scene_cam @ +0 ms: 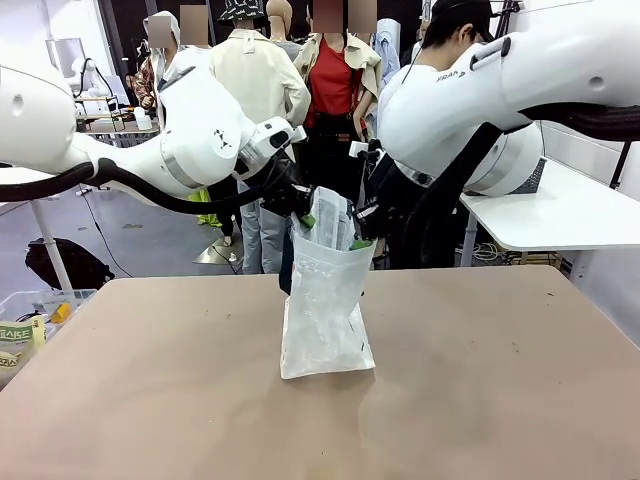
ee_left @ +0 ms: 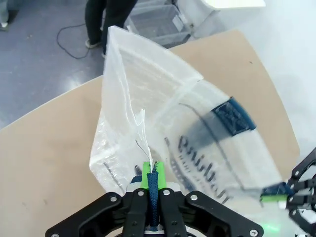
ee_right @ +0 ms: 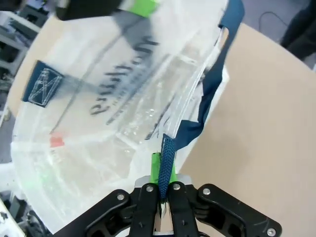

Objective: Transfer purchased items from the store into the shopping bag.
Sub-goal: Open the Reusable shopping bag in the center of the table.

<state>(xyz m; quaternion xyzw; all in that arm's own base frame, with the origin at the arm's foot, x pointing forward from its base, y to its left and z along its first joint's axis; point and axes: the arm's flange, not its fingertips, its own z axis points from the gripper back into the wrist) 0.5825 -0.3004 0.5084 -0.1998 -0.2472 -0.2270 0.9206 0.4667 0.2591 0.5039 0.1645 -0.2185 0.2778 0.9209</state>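
Left gripper (ee_left: 150,178) pinched tight on a navy strap (ee_left: 153,193), green pads flat against the webbing; right gripper (ee_right: 163,170) pinched the same way on the second navy strap (ee_right: 210,94).

Between them, the shopping bag (scene_cam: 325,300): upright at the middle of the table (scene_cam: 500,390), base resting on the tabletop, translucent sides creased, mouth up. Held at its top by the two grips, so lies straight below both grippers, neither arm nearer than the other.

Long axis of the mouth from one grip to the other, roughly side to side across the table, with each gripper at its own arm's end. Grips near one another in the front view, mouth narrow rather than spread.

Probably calls for drawing the two straps apart along that same line, to open the mouth upward for goods dropped in from above. Too hard a pull could lift the base or tip the light bag.

Farther out, low beside the table's left edge, a clear bin (scene_cam: 45,300) with small packets inside.
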